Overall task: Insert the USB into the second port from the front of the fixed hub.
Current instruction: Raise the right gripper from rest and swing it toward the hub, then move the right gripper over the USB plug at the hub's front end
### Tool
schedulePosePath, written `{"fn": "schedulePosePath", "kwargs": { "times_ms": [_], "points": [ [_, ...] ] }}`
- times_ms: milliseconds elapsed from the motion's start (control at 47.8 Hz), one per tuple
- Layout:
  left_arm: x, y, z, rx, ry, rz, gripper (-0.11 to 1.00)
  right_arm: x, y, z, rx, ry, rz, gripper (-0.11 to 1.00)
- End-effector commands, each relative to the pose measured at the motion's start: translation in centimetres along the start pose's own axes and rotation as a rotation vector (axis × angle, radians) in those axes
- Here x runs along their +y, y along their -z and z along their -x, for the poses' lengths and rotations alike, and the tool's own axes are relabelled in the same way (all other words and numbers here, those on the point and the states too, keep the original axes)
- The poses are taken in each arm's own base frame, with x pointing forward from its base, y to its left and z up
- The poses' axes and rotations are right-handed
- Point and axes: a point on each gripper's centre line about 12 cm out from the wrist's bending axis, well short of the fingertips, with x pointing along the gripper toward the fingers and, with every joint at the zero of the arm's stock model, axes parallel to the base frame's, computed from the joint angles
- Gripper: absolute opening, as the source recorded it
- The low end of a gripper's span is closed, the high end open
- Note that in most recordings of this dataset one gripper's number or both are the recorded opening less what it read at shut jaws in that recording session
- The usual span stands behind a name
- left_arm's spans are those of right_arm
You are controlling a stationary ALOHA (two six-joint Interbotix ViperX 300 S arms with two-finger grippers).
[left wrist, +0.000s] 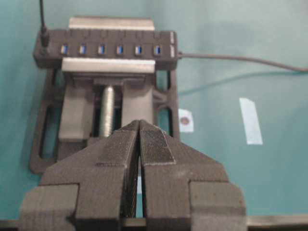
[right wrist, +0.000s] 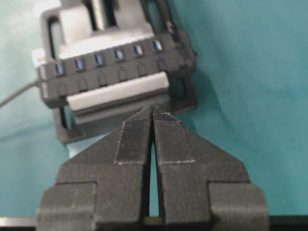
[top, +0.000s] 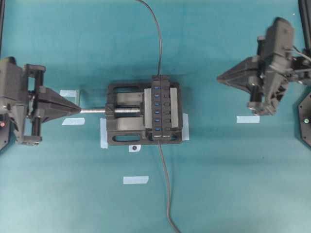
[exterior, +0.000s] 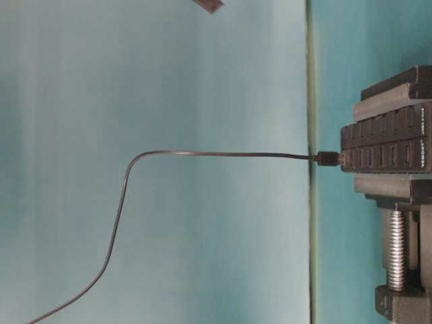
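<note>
Lying clamped in the vise (top: 127,119): fixed hub (top: 162,108), USB (exterior: 329,158) seated at its far end socket. Both left end effector (top: 77,109) and right end effector (top: 219,77) pressed together, empty. Cable cut off at frame edge.

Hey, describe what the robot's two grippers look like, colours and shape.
Both are matte black plastic. The left gripper and right gripper each have two wedge-shaped fingers tapering to a point, with finely ribbed inner pads. Overhead, blocky black housings sit behind them, with thin cables by the right one.
</note>
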Motion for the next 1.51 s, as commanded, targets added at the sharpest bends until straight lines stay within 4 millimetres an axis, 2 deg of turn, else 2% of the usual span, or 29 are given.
{"fn": "schedulePosePath", "kwargs": {
  "times_ms": [0,397,1025,1297,1485],
  "points": [
    [0.0,-1.2,-0.1,-0.028,0.001,0.000,0.00,-0.1,-1.4,-0.1,-0.015,0.007,-0.005,0.01],
    [0.0,-1.3,-0.3,-0.014,0.000,0.002,0.00,-1.0,-2.1,-3.4,0.065,0.052,0.070,0.01],
    [0.0,-1.1,-0.4,0.006,-0.001,0.002,0.00,-1.7,-2.9,-10.7,0.144,0.058,0.189,0.00],
    [0.0,-1.1,-0.4,0.009,-0.001,0.002,0.00,-1.7,-3.2,-12.7,0.147,0.056,0.193,0.00],
    [0.0,-1.1,-0.5,0.014,-0.001,0.002,0.00,-1.7,-3.4,-13.2,0.150,0.056,0.193,0.00]
  ]
}}
